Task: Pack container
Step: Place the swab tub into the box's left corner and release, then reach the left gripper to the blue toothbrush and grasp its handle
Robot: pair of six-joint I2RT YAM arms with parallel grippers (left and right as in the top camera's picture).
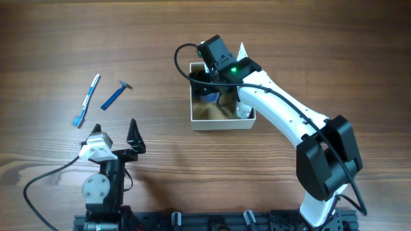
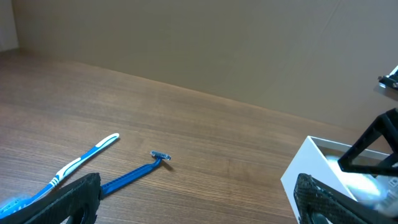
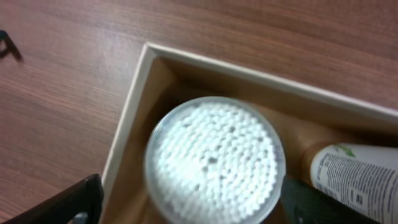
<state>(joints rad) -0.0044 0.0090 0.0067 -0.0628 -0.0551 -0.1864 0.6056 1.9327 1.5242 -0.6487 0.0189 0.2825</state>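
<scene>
The container (image 1: 221,124), a square white-walled box with a brown inside, sits at the table's middle. My right gripper (image 1: 210,82) hangs over its far left corner. In the right wrist view the container wall (image 3: 134,106) encloses a round clear jar of white cotton swabs (image 3: 214,158). The right gripper (image 3: 199,202) is open, its fingers either side of the jar with a gap on the left. A white bottle with green print (image 3: 354,177) lies beside the jar. My left gripper (image 1: 115,133) is open and empty near the front left edge.
A blue and white toothbrush (image 1: 87,101) and a blue razor (image 1: 115,96) lie on the wood at the left. They also show in the left wrist view, toothbrush (image 2: 81,162) and razor (image 2: 134,175), with the container's white wall (image 2: 305,174) at right.
</scene>
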